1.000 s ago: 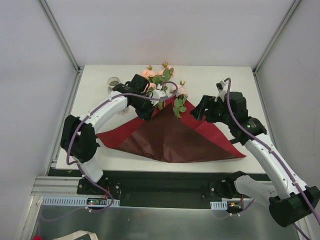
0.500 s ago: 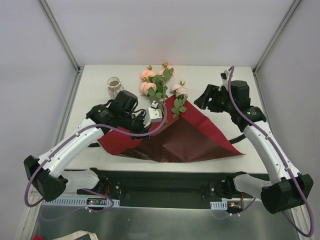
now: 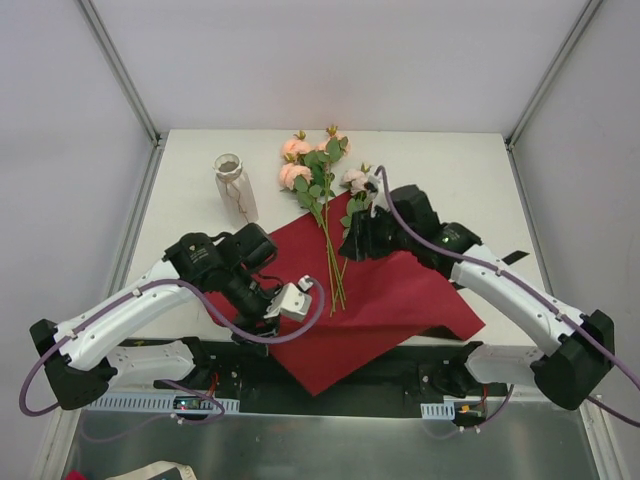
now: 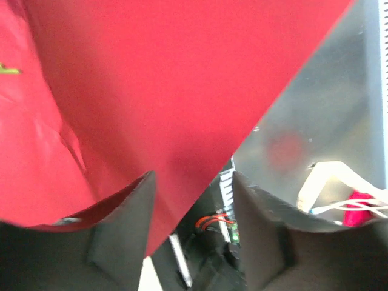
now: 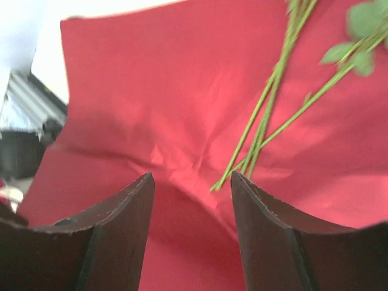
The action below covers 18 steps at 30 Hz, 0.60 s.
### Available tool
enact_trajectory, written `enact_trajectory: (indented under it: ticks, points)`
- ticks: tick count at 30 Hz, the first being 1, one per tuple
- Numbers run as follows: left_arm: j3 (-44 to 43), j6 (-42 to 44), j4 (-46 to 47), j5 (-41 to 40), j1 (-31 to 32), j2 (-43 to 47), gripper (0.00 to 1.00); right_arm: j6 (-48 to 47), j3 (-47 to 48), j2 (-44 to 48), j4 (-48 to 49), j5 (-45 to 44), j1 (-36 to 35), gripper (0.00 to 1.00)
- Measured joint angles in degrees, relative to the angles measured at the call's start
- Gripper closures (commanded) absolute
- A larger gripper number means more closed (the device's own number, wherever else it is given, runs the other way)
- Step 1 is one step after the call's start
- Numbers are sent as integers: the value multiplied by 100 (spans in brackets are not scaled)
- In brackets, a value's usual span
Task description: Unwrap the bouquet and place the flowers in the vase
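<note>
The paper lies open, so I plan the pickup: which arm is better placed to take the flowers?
Right, I think. The right gripper stands open beside the flowers, stems just ahead of it. The left gripper is at the red paper's near edge.

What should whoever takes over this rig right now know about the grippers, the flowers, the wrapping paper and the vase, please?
Left gripper: open, at the near-left edge of the red paper.
Right gripper: open, empty, well above the paper by the stems.
Flowers: loose on the spread paper, blooms lying on the table past its far edge.
Vase: upright, far left, no flowers in it.
Done: bouquet unwrapped.
Left: pick up the flowers and put their stems into the vase.
</note>
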<state>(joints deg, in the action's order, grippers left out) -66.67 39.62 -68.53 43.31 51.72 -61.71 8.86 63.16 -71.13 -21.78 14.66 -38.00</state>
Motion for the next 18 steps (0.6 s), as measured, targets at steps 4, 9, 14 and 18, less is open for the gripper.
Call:
enact_trajectory:
  ticks: [4, 9, 14, 18]
  points:
    - [-98, 249, -350, -35, -2, 11, 2, 162, -623, 275, -107, -407, -1012, 37]
    - [-789, 319, -490, -304, -2, 20, 1, 463, -1300, 905, -549, -1132, -1912, 31]
    - [-1543, 238, -472, -872, -7, 22, 1, 374, -577, 848, -1217, -2304, -1565, 31]
    - [-2011, 105, -437, -1495, -116, 37, 1, 155, 649, 96, -1270, -2780, -1176, 36]
